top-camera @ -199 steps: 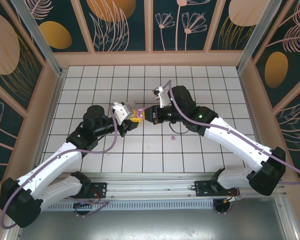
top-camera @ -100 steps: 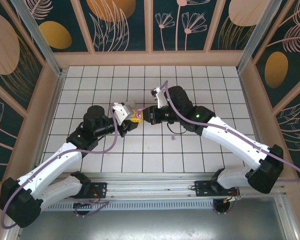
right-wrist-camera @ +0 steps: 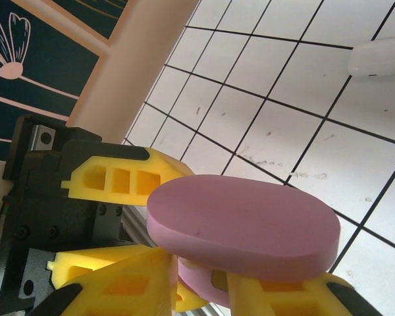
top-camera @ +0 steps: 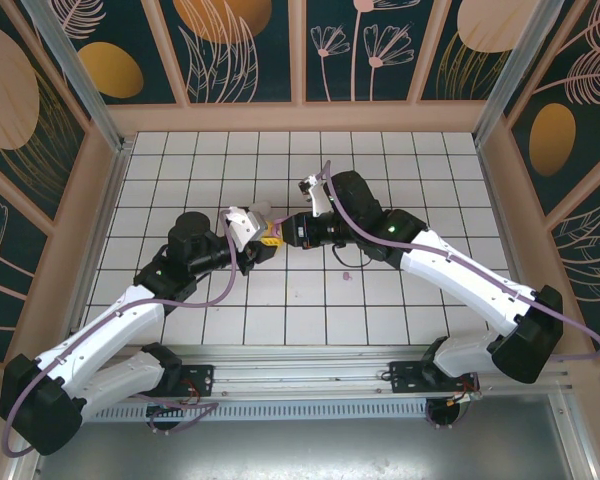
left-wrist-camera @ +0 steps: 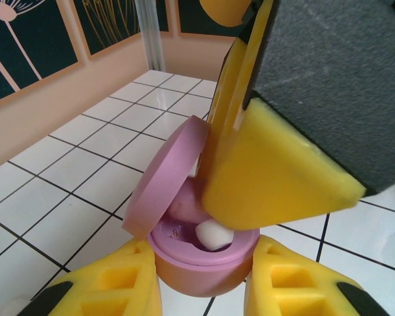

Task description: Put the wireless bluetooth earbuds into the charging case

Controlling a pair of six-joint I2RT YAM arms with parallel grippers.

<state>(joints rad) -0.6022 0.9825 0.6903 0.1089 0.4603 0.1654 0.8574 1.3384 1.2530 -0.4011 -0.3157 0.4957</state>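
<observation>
While the left gripper [left-wrist-camera: 204, 280] clamps the base of the purple charging case [left-wrist-camera: 163, 191], lid hinged open and leaning left, a pale earbud [left-wrist-camera: 214, 234] sits in its well. Right gripper [right-wrist-camera: 201, 293] reaches in from above, one finger just over the earbud; it is partly open.

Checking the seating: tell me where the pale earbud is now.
The pale earbud sits inside the open purple case, low centre in the left wrist view, with the left hand gripping the case from both sides.
</observation>
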